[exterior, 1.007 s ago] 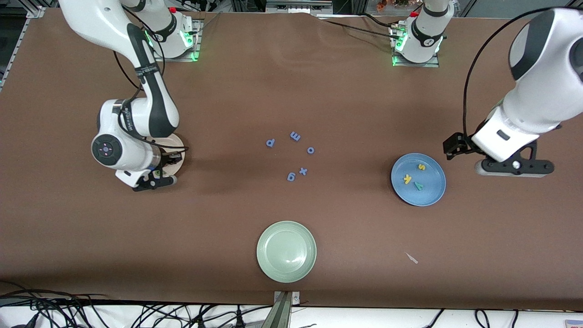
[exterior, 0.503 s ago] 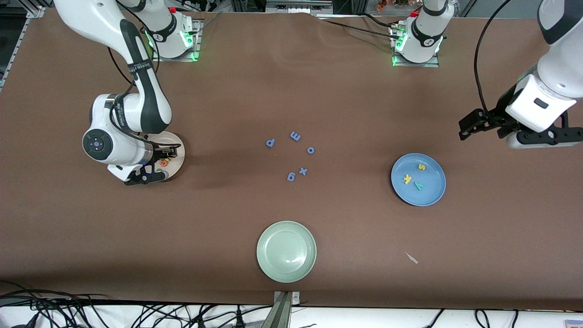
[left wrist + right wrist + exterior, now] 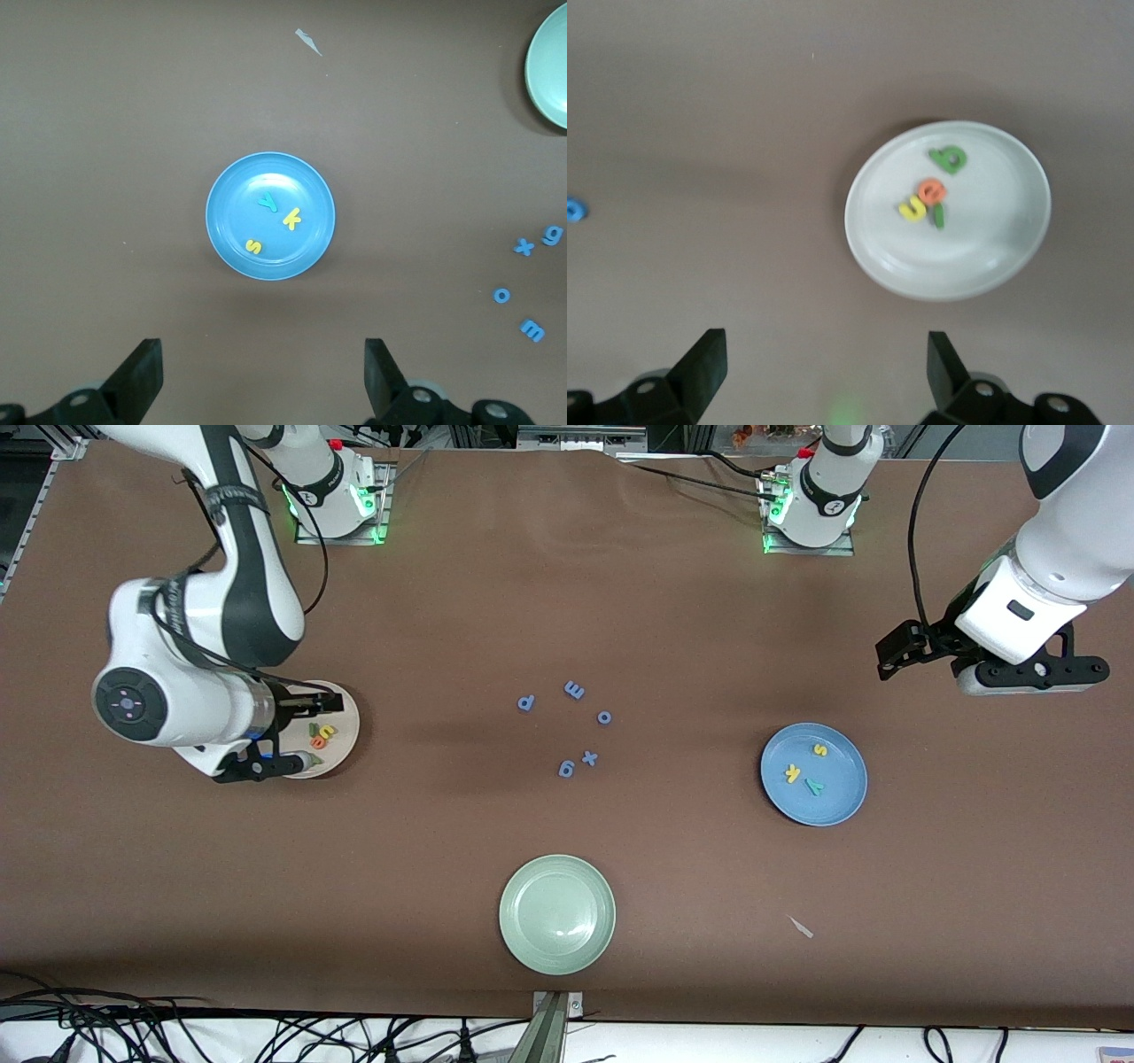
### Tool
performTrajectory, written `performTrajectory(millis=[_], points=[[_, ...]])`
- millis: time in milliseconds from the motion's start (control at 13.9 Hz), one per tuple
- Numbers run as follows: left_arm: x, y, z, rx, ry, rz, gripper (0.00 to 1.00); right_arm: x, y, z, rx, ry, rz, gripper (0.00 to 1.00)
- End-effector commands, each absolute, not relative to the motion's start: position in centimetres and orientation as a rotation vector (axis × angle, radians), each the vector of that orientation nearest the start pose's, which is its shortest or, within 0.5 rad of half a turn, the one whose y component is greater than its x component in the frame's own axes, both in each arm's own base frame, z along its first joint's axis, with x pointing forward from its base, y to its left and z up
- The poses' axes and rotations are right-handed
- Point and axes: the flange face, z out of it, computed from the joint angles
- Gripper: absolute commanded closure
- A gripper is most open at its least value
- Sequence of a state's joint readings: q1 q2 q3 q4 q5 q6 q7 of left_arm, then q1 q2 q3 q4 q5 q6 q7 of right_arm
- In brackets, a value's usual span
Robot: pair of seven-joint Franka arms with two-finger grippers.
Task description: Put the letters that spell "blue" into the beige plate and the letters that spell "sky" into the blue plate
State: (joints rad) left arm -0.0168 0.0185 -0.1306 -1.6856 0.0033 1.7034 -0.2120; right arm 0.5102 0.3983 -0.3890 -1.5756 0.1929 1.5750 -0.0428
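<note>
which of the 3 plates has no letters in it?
The pale green plate, nearest the front camera. The beige plate holds b, l, u, e; the blue plate holds s, k, y.

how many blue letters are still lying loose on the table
5, clustered mid-table between the beige plate and the blue plate: p, m, o, x, g. None looks hidden.
</note>
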Motion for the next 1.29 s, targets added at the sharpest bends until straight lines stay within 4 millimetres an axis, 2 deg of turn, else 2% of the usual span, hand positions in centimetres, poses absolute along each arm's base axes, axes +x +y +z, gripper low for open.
performTrajectory(millis=[0,144,216,288,432,575,791,935,1223], points=[[55.8,-8.1,57.4,-3.11,-0.062,-0.021,0.0,61.5,11.4,44.5,-3.087,-0.186,0.585,0.0],[55.8,-8.6,57.5,-3.11,-0.048,-0.023,0.0,61.1,11.9,46.7,-3.122,-0.231,0.534,0.0],[55.8,-8.6,57.5,-3.11,-0.048,-0.023,0.0,60.9,11.5,48.1,-3.137,-0.236,0.498,0.0],[55.7,-8.6,57.5,-3.111,-0.051,-0.02,0.0,60.5,12.2,48.8,-3.14,-0.279,0.479,0.0],[55.7,-8.6,57.7,-3.11,-0.05,-0.026,0.0,60.0,11.1,50.8,-3.141,-0.324,0.403,0.0],[55.7,-8.5,57.6,-3.11,-0.053,-0.023,0.0,58.8,9.2,53.0,-3.155,-0.302,0.308,0.0],[55.6,-8.3,57.6,-3.11,-0.058,-0.011,0.0,57.9,4.1,56.2,-3.152,-0.174,0.078,0.0],[55.6,-8.6,57.6,-3.109,-0.055,-0.014,0.0,57.5,2.2,58.1,-3.149,-0.127,0.01,0.0],[55.7,-8.5,57.5,-3.109,-0.058,-0.014,0.0,57.2,0.0,58.6,-3.141,-0.075,0.007,0.0]])
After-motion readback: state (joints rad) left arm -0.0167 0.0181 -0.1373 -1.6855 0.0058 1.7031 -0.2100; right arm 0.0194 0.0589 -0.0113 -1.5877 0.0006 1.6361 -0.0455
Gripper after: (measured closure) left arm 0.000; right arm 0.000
